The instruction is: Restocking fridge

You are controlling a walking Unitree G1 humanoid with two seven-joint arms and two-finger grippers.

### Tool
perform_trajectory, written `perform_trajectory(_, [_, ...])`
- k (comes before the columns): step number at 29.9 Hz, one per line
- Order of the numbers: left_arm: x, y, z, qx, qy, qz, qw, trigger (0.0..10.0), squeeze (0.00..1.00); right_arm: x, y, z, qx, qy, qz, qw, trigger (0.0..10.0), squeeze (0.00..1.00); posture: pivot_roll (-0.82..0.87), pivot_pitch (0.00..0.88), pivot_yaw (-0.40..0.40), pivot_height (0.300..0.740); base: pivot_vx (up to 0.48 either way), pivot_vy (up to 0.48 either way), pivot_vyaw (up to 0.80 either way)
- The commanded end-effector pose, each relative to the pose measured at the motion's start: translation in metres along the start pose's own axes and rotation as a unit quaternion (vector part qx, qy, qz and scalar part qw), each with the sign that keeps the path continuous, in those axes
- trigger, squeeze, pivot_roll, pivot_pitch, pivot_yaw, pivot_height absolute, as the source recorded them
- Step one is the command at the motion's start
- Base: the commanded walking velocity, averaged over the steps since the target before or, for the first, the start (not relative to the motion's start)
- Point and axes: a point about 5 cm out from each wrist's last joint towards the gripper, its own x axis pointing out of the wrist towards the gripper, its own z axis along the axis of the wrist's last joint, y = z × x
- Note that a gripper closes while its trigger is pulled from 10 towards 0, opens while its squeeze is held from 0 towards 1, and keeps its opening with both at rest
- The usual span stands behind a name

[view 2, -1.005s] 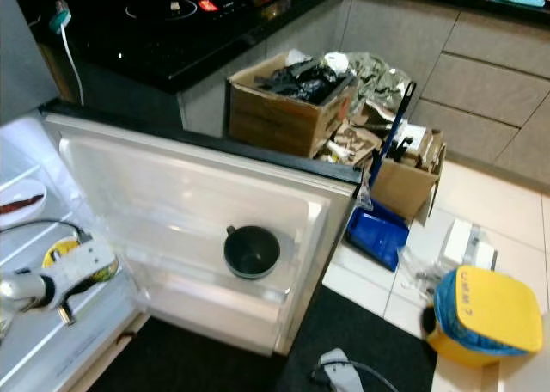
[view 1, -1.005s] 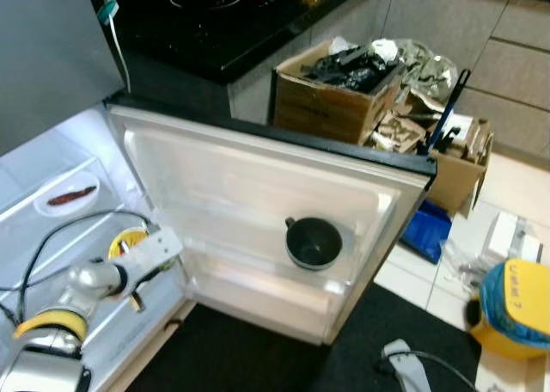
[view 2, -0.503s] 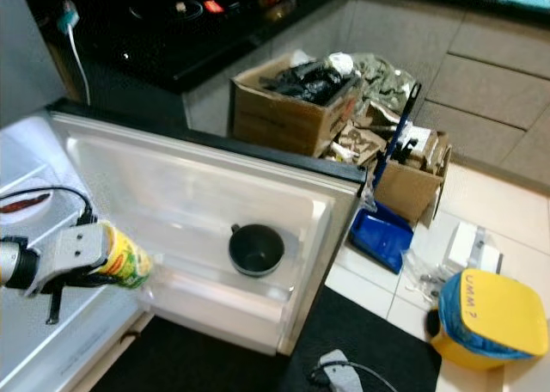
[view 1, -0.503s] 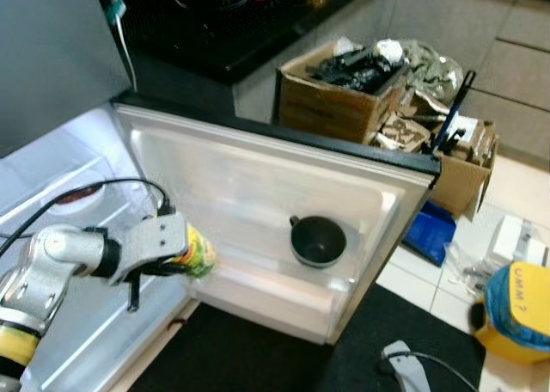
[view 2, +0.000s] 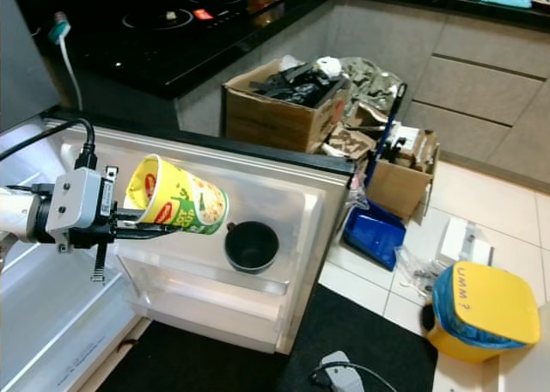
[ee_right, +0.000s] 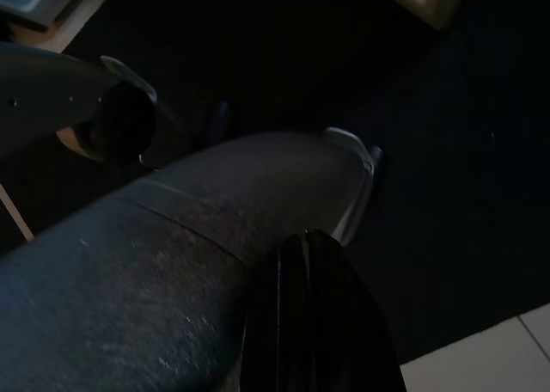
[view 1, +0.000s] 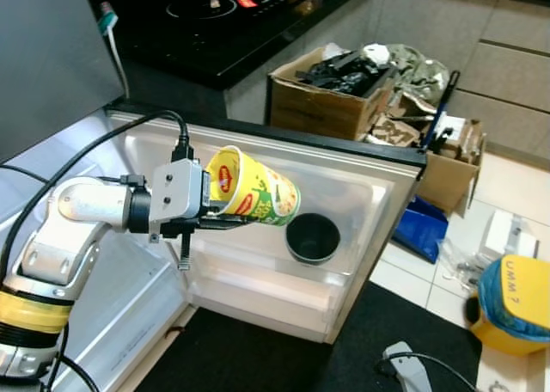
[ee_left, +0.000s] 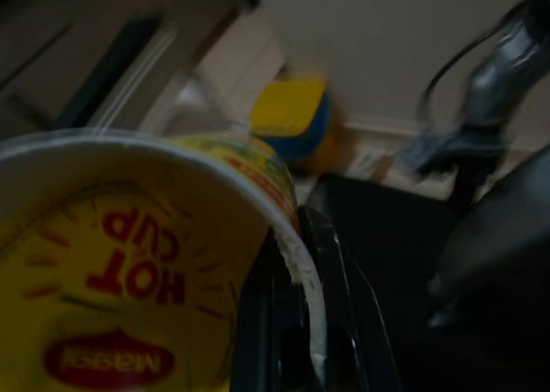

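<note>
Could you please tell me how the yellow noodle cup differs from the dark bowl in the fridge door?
The noodle cup is bright yellow with printed labels, while the dark bowl is plain and almost black. The noodle cup is tipped on its side, held in the air by the left tool, while the bowl sits upright on the door shelf. The cup is tall and tapered, while the bowl is low and round. Both are before the open fridge door.

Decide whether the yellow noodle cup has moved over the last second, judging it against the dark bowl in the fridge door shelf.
Yes. The left gripper has carried the noodle cup out of the fridge interior, up and rightward, until it hangs just left of the dark bowl.
</note>
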Motion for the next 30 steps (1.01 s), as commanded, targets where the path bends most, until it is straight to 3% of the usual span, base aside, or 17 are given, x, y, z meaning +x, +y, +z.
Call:
perform_trajectory(1, [0.002, -0.005, 0.007, -0.002, -0.008, -0.012, 1.000, 10.0, 0.00, -0.001, 0.000, -0.005, 0.008, 0.005, -0.004, 1.000, 10.0, 0.00, -0.07, 0.051, -0.017, 0.740, 0.000, 0.000, 0.00])
perform_trajectory(5, [0.002, -0.007, 0.003, -0.008, 0.006, -0.016, 1.000, 10.0, 0.00, -0.001, 0.000, -0.005, 0.007, 0.006, -0.004, 1.000, 10.0, 0.00, -0.07, 0.051, -0.017, 0.740, 0.000, 0.000, 0.00])
perform_trajectory(7, [0.004, -0.006, -0.017, -0.021, 0.070, -0.008, 0.997, 10.0, 0.00, -0.001, -0.001, -0.004, 0.005, 0.006, -0.006, 1.000, 10.0, 0.00, -0.07, 0.054, -0.022, 0.740, 0.000, 0.000, 0.00])
perform_trajectory(8, [0.004, -0.006, -0.017, -0.021, 0.070, -0.008, 0.997, 10.0, 0.00, -0.001, -0.001, -0.004, 0.005, 0.006, -0.006, 1.000, 10.0, 0.00, -0.07, 0.054, -0.022, 0.740, 0.000, 0.000, 0.00])
perform_trajectory(11, [0.005, -0.001, -0.044, -0.028, 0.162, 0.013, 0.986, 10.0, 0.00, -0.001, -0.002, -0.003, 0.003, 0.006, -0.010, 1.000, 10.0, 0.00, -0.07, 0.053, -0.021, 0.740, 0.000, 0.000, 0.00])
perform_trajectory(14, [0.006, 0.002, -0.051, -0.026, 0.187, 0.021, 0.982, 10.0, 0.00, -0.001, -0.002, -0.003, 0.002, 0.006, -0.012, 1.000, 10.0, 0.00, -0.07, 0.052, -0.022, 0.740, 0.000, 0.000, 0.00])
perform_trajectory(17, [0.010, 0.005, -0.067, -0.021, 0.244, 0.041, 0.969, 10.0, 0.00, -0.002, -0.004, -0.001, 0.000, 0.002, -0.016, 1.000, 10.0, 0.00, -0.07, 0.054, -0.020, 0.740, 0.000, 0.000, 0.00])
perform_trajectory(30, [0.036, 0.027, -0.074, 0.034, 0.266, 0.092, 0.959, 10.0, 0.00, -0.001, -0.004, 0.006, -0.002, -0.011, -0.011, 1.000, 10.0, 0.00, -0.07, 0.056, -0.022, 0.740, 0.000, 0.000, 0.00])
